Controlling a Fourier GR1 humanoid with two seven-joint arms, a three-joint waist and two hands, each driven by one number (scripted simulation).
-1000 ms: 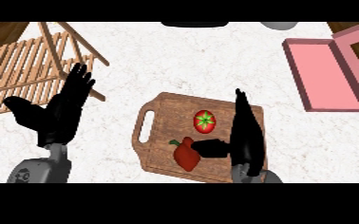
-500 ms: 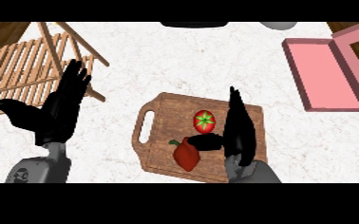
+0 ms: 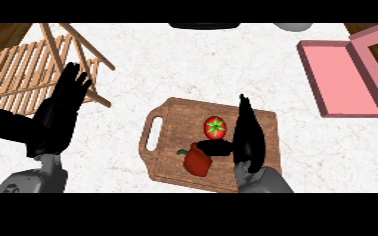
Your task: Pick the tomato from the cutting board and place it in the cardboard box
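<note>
Centrally, head view: tomato (image 3: 215,127) on cutting board (image 3: 177,111), beside red pepper (image 3: 197,161). Right hand (image 3: 246,136) just right of tomato, fingers straight, thumb toward it. Left hand (image 3: 55,115) open, resting at left. Pink box (image 3: 334,80) upper right on worktop (image 3: 184,65).

The light is bright and even all over the white counter (image 3: 184,65). No glare shows. Shadows are very faint. The black hands look like flat dark shapes. Edges look a little soft everywhere.
</note>
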